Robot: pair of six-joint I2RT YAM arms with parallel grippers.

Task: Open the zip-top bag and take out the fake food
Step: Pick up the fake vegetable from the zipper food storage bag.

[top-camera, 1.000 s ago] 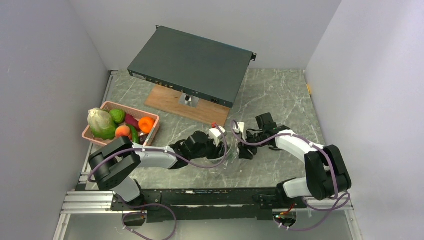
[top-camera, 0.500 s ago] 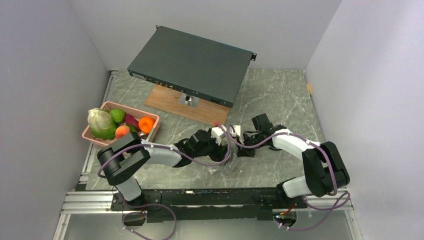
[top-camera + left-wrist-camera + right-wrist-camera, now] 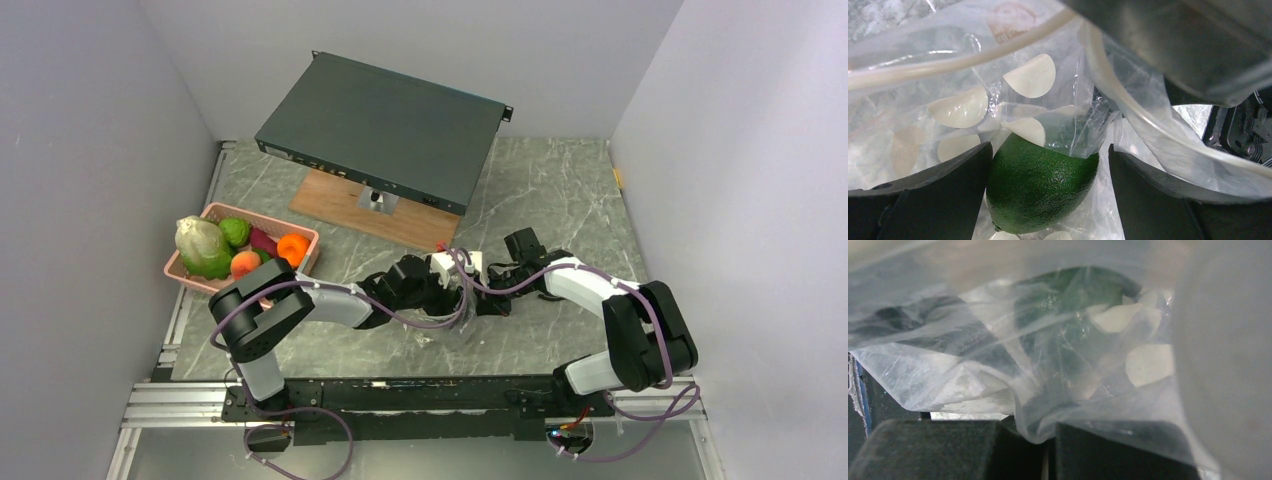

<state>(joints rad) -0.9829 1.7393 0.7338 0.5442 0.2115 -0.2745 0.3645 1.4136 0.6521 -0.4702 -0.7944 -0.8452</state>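
Observation:
The clear zip-top bag (image 3: pixel 458 325) lies on the marble table between my two grippers. My left gripper (image 3: pixel 1048 152) is inside the bag's mouth (image 3: pixel 1148 140), open, with a round dark green fake fruit (image 3: pixel 1043 190) between its fingers. The left finger (image 3: pixel 948 185) touches the fruit; the right finger (image 3: pixel 1148 195) stands a little apart from it. My right gripper (image 3: pixel 1048 432) is shut on a fold of the bag's plastic (image 3: pixel 948 375). The green fruit (image 3: pixel 1058 305) shows blurred through the film. In the top view the left gripper (image 3: pixel 450 280) and right gripper (image 3: pixel 487 297) nearly meet.
A pink mesh basket (image 3: pixel 305 258) at the left holds several fake foods: a pale leafy head (image 3: pixel 200 245), an orange ball (image 3: pixel 293 247), green and purple pieces. A dark flat metal box (image 3: pixel 385 130) rests on a wooden board (image 3: pixel 340 200) at the back. Grey walls close in both sides.
My left arm reached to the right, deeper into the bag, and its jaws spread around the green fruit. The right gripper closed on the bag's plastic and shifted slightly toward me.

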